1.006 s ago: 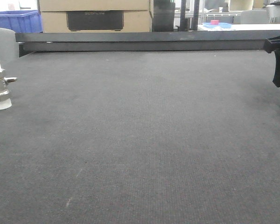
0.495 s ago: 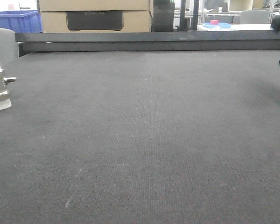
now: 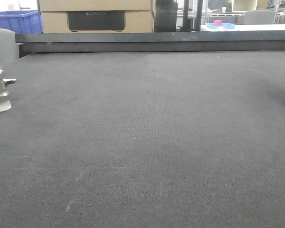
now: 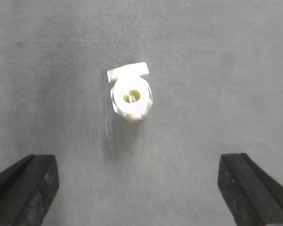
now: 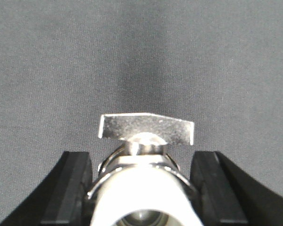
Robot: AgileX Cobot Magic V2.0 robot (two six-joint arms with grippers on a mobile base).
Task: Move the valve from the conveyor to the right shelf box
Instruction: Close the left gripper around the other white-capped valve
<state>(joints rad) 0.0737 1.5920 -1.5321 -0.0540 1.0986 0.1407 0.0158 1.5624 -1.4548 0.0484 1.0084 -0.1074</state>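
Pinching a half-cropped valve [image 5: 142, 188] is the right end effector [image 5: 140, 162], while the left end effector [image 4: 135, 164] gapes wide.

Workshop or warehouse: wide dark grey fabric conveyor belt [image 3: 147, 142], black rail [image 3: 152, 42]; brown cardboard boxes [image 3: 95, 12], blue plastic crate [image 3: 16, 21] behind.

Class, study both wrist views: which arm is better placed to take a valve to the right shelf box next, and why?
Right. The right gripper clamps a valve between its fingers, while the left gripper hangs open above a second valve standing on the conveyor.
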